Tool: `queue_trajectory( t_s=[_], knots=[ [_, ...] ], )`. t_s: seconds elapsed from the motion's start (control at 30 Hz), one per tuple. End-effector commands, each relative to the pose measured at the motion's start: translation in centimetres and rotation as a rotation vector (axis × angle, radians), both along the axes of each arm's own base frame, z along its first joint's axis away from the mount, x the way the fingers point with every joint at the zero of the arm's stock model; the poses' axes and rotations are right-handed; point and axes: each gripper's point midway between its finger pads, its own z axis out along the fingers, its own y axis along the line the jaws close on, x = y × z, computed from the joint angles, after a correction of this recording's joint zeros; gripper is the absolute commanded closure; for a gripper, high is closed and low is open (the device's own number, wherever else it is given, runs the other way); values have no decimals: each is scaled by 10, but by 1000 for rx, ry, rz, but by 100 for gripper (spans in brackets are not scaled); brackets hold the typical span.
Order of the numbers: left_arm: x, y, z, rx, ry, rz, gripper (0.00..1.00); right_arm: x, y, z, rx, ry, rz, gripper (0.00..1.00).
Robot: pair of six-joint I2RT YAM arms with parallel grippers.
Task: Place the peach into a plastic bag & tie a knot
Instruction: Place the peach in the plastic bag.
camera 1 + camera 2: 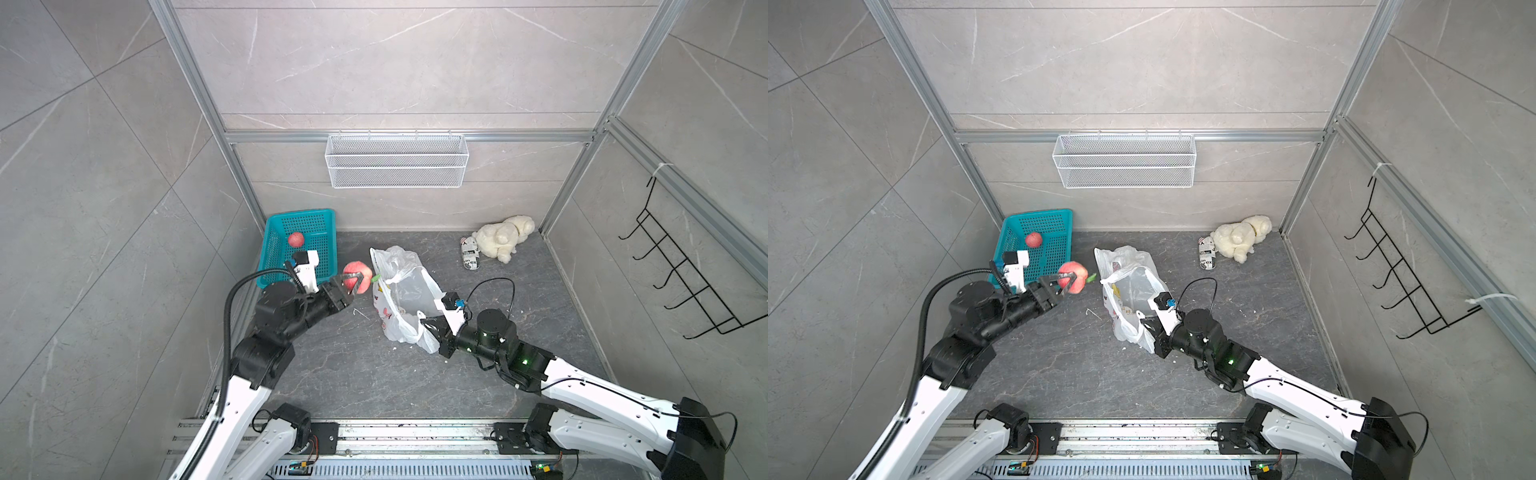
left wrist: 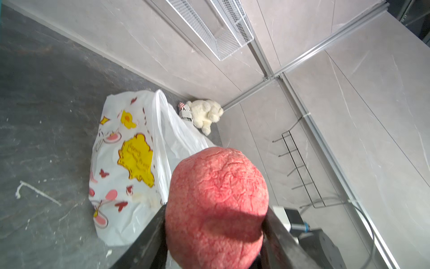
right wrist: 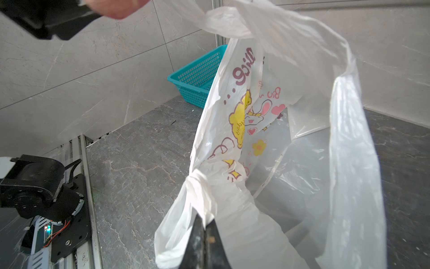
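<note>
left wrist view: left gripper (image 2: 215, 209) clamped on the peach (image 2: 218, 181), carried above the table, just beside the plastic bag (image 2: 139, 209). right gripper (image 3: 204, 224) pinched shut on a handle (image 3: 201, 191), holding the rim up, probably to keep the mouth open for the drop.

A mottled pink-red peach (image 1: 358, 282) is held aloft just beside the thin white plastic bag (image 1: 409, 286), which is propped open with its cartoon-printed side towards the peach, and what seems a twisted knot (image 3: 197, 184) is seen in one handle.
</note>
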Motion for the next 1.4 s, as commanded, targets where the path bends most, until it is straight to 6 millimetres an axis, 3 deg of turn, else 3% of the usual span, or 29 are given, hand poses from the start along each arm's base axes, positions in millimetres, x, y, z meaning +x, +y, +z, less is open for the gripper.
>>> queue_trajectory(
  t_s=[0.0,0.17,0.37,0.53,0.63,0.8,0.9,1.0,1.2,1.27,1.37],
  knots=[
    [-36,-9,-35,30,143,-131,61,0,-3,5,13,-43,-11,100],
    [-55,-26,-55,-7,236,-232,63,0,-4,5,11,-50,-12,100],
    [-46,-54,-69,9,285,-293,63,0,-5,3,8,-54,-15,100],
    [-22,-81,-60,31,257,-299,68,-1,-5,4,6,-59,-14,100],
    [1,-87,-58,66,264,-245,73,-1,-5,3,2,-60,-13,100],
    [30,-91,-49,120,227,-154,74,-1,-4,1,-3,-58,-7,100],
    [48,-89,-52,165,245,-82,74,-1,-3,0,-6,-52,-3,100],
    [62,-101,-56,185,272,-88,76,-2,-2,0,-5,-51,3,100],
    [83,-113,-78,312,368,-58,76,-2,-2,1,-1,-51,4,100],
    [84,-119,-80,354,373,-62,71,-2,-2,1,-1,-52,2,100],
    [87,-120,-82,402,366,-51,53,-2,-3,2,0,-55,2,100]
  ],
)
